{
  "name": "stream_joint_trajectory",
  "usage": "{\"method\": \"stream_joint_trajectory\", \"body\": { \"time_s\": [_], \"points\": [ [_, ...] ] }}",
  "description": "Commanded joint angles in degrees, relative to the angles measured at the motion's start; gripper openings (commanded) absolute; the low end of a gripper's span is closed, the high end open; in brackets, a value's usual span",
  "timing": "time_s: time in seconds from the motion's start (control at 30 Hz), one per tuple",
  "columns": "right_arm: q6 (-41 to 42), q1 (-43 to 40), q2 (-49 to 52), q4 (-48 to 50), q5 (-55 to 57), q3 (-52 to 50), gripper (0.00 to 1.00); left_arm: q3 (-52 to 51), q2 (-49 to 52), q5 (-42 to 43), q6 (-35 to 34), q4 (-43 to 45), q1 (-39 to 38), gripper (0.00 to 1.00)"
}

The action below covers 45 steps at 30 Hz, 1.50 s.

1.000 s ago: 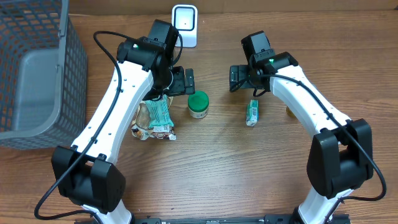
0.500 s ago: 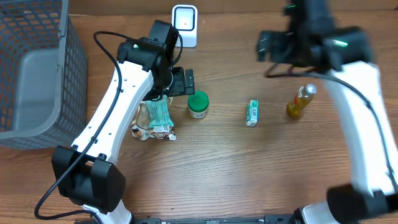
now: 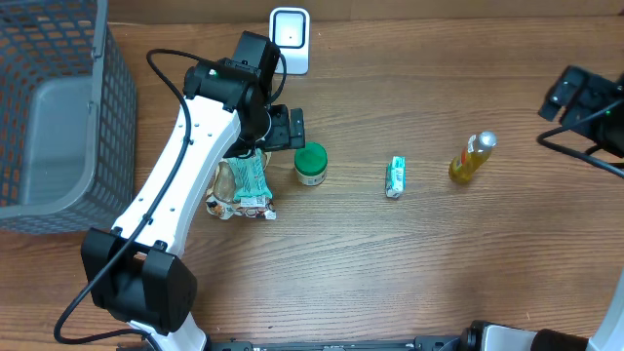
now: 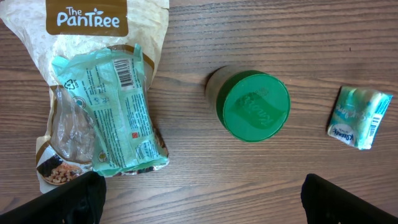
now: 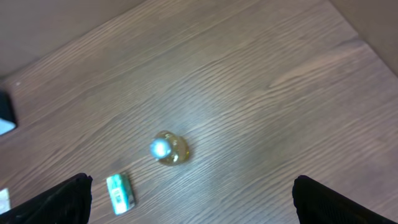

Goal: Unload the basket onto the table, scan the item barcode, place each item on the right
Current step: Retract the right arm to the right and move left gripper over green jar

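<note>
I see left jaws wide apart, empty, over green-lidded jar (image 4: pixel 253 106); right jaws likewise, well right of yellow bottle (image 5: pixel 166 148).

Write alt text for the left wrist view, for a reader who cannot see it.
Looking straight down on a wooden table: a green-lidded jar stands mid-frame, a green packet lies on a Pantree bag at left, a small green pack at right. The open left gripper hangs above, holding nothing.

The right arm (image 3: pixel 588 102) is no longer above the small green packet (image 3: pixel 395 177); it now sits at the far right edge of the worktop (image 3: pixel 390 263). The yellow bottle (image 3: pixel 471 159), mostly covered a second ago, now shows in full.
</note>
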Motion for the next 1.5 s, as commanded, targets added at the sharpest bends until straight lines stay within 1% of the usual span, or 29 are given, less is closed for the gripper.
{"method": "stream_joint_trajectory", "body": {
  "time_s": [0.0, 0.3, 0.5, 0.63, 0.8, 0.87, 1.13, 1.3, 1.47],
  "points": [
    [-0.3, -0.9, 0.0, 0.1, 0.2, 0.2, 1.00, -0.6, -0.2, -0.4, -0.2, 0.1, -0.2, 1.00],
    [-0.3, -0.9, 0.0, 0.1, 0.2, 0.1, 1.00, -0.6, -0.2, 1.1, -0.2, 2.4, -0.3, 1.00],
    [-0.3, -0.9, 0.0, 0.1, 0.2, 0.1, 1.00, -0.2, -0.2, 1.7, -0.3, 1.9, -1.3, 1.00],
    [-0.3, -0.9, 0.0, 0.1, 0.2, 0.1, 1.00, 3.5, -0.2, 1.7, -0.1, -1.0, -1.3, 1.00],
    [-0.3, -0.9, 0.0, 0.1, 0.2, 0.1, 1.00, 11.3, -0.2, 1.4, 1.4, -2.8, -1.7, 1.00],
    [-0.3, -0.9, 0.0, 0.1, 0.2, 0.1, 1.00, 13.5, -0.2, 0.5, 1.3, -2.6, -2.8, 1.00],
    [-0.3, -0.9, 0.0, 0.1, 0.2, 0.1, 1.00, 13.2, 2.3, -7.8, 1.1, -2.1, -9.7, 1.00],
    [-0.3, -0.9, 0.0, 0.1, 0.2, 0.1, 1.00, 13.1, 4.7, -9.4, 1.2, -2.5, -12.6, 1.00],
    [-0.3, -0.9, 0.0, 0.1, 0.2, 0.1, 1.00, 13.1, 8.3, -9.4, 1.1, -4.6, -12.9, 1.00]
  ]
}}
